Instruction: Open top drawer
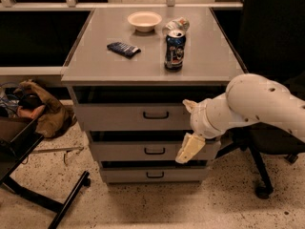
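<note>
The top drawer (128, 117) is the uppermost grey drawer of a low cabinet, with a small dark loop handle (156, 114) at its centre. Its front lines up with the two drawers below, and it looks closed. My gripper (187, 127) is on a white arm coming in from the right. It is open, with one cream finger (188, 105) level with the drawer's top edge and the other (189, 148) down by the middle drawer (124, 150). It hovers in front of the top drawer's right end, a little right of the handle and holding nothing.
On the cabinet top (86, 61) are a white bowl (144, 20), a blue can (174, 50), a dark packet (123, 49) and a crumpled wrapper (177, 24). An office chair (267, 147) is at the right. A brown bag (45, 111) and a black stand (43, 194) are at the left.
</note>
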